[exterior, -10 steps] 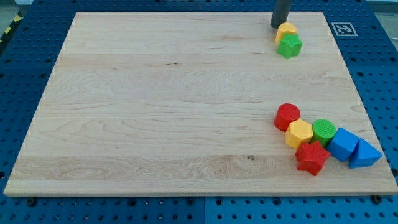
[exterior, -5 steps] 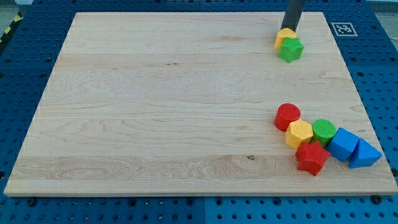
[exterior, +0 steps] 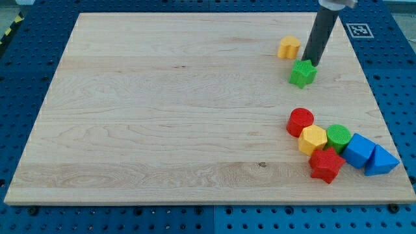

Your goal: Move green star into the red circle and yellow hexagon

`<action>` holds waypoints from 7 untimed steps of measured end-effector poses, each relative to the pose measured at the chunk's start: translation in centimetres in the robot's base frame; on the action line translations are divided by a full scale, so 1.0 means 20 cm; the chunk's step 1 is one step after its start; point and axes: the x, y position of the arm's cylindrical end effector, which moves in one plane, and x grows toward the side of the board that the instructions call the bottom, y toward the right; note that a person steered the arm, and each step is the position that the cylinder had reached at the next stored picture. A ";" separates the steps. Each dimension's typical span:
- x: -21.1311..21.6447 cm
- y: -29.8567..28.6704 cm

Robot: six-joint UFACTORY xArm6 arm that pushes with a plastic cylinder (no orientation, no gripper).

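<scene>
The green star (exterior: 302, 73) lies at the view's upper right of the wooden board (exterior: 162, 110). My tip (exterior: 310, 63) touches the star's upper right side. The red circle (exterior: 300, 121) and the yellow hexagon (exterior: 312, 140) sit touching each other at the view's lower right, well below the star.
A small yellow block (exterior: 289, 47) lies up and left of the star, apart from it. A green circle (exterior: 338, 137), a red star (exterior: 325, 164) and two blue blocks (exterior: 359, 150) (exterior: 380, 161) cluster beside the hexagon. A marker tag (exterior: 358, 30) sits at the board's top right corner.
My tip moved right and down, from above the yellow block to the star's upper right. The green star slid down, away from the yellow block, which shifted slightly left.
</scene>
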 end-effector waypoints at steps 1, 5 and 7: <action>0.14 0.00; 0.19 -0.12; 0.43 -0.12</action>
